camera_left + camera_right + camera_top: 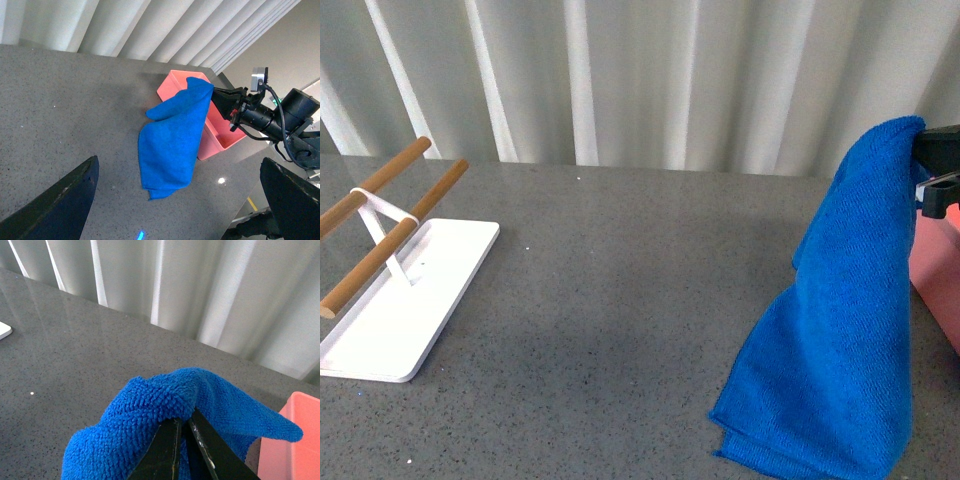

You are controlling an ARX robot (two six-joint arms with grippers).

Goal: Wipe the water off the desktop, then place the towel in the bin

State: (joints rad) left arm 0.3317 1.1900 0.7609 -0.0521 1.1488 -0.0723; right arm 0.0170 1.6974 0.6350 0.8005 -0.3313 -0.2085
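Towel (850, 300): blue, folded in layers, hanging from its top fold, where I pinch it. It drapes down toward the bench (620, 300). I cannot tell whether its lowest hem touches the surface.
Right end effector (923, 160): pressed together on the towel's top fold. In my right wrist view the two fingers meet, with cloth bunched over their tips.
Left end effector (178, 162): spread wide, with nothing between its fingers (65, 200). It is held above the bench, clear of the towel.
Bin (938, 270): salmon-pink, just beside the towel on its right, cut off by the right edge of the front view. From my left wrist, the pinched fold lies at the bin's rim and the hanging cloth covers part of one wall. I cannot tell whether the fold is over the opening.
Bench edges: the far edge runs along the pleated curtain (620, 80). In my left wrist view another edge passes close behind the bin, so the bin stands near a corner.
Open room: a broad bare stretch of bench lies between the towel and the tray (380, 345).
Tray: white and flat, at the left side of the bench. It carries two wooden rods (395, 245) on a white bracket, well apart from the towel.
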